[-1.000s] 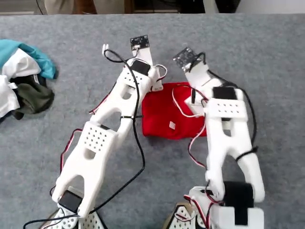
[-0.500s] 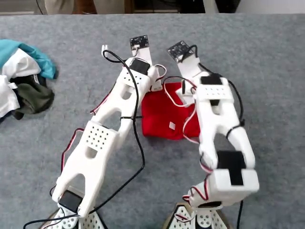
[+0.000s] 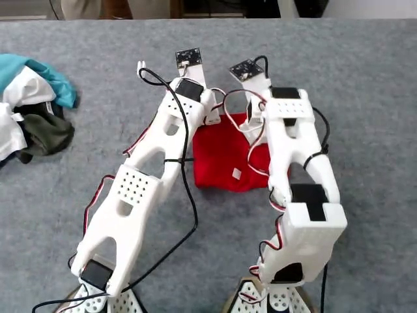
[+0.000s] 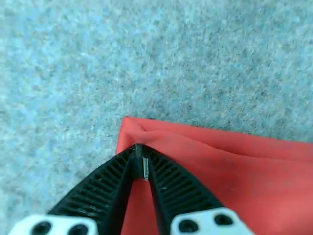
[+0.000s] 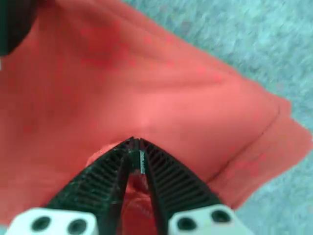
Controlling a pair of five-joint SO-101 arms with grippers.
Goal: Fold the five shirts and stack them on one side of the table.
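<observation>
Your left gripper (image 4: 139,149) has its jaws pinched together on one far corner of the red shirt (image 3: 225,156). Your right gripper (image 5: 134,143) has its jaws closed on red cloth well in from that far edge, with a small bunch of fabric gathered under the tips. The shirt lies flat on the table (image 3: 365,78) between the two arms. The pile of unfolded shirts (image 3: 29,111) sits well apart at the table's edge on the left arm's side.

The main risk is an uneven hold. The left jaws bite right at the hem, so the corner could slip free once you lift or drag. The right jaws look to have taken more than one layer, so that side may come up crumpled and the fold land crooked. The two grippers are also near each other, with loose wires hanging over the shirt. If you draw the arms closer or cross them, a cable could snag the cloth or the other arm. Lifting one side faster than the other would twist the shirt.
</observation>
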